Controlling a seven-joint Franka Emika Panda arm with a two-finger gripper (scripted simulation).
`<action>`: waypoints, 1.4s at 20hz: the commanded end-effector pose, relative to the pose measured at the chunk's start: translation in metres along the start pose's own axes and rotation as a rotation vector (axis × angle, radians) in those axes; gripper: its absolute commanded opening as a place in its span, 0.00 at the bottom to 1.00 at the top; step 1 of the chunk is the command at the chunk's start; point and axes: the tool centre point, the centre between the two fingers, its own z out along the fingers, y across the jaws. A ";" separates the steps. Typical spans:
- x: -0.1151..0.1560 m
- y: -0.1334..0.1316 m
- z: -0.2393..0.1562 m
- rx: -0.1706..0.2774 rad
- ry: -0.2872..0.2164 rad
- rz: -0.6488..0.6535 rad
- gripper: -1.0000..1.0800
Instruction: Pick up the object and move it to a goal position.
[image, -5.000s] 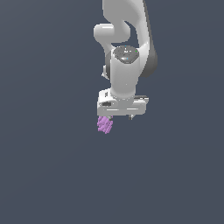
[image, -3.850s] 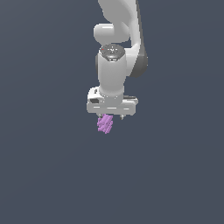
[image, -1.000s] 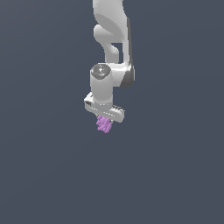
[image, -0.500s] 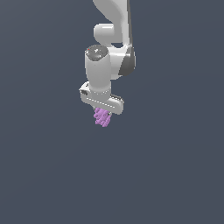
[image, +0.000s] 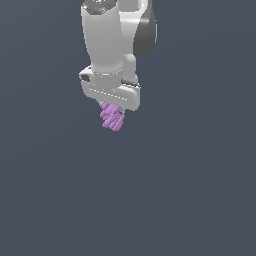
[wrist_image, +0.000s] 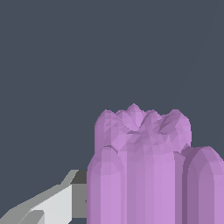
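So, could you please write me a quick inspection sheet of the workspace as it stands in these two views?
Surface: plain dark grey-blue everywhere; no table edge can be made out.
Job's things: the purple cluster hangs just below the gripper, off any visible support; it fills much of the wrist view.
Clutter: nothing seen.
Grippers: the gripper is closed on the purple cluster; its fingertips are hidden in the exterior view, and one light-grey finger shows beside the cluster.
Cables: nothing seen.
Surroundings: only the white-grey arm above.
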 end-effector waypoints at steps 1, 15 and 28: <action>0.000 0.003 -0.027 0.000 0.000 0.000 0.00; 0.008 0.017 -0.168 0.000 -0.001 0.000 0.00; 0.014 0.022 -0.231 0.000 -0.001 -0.001 0.00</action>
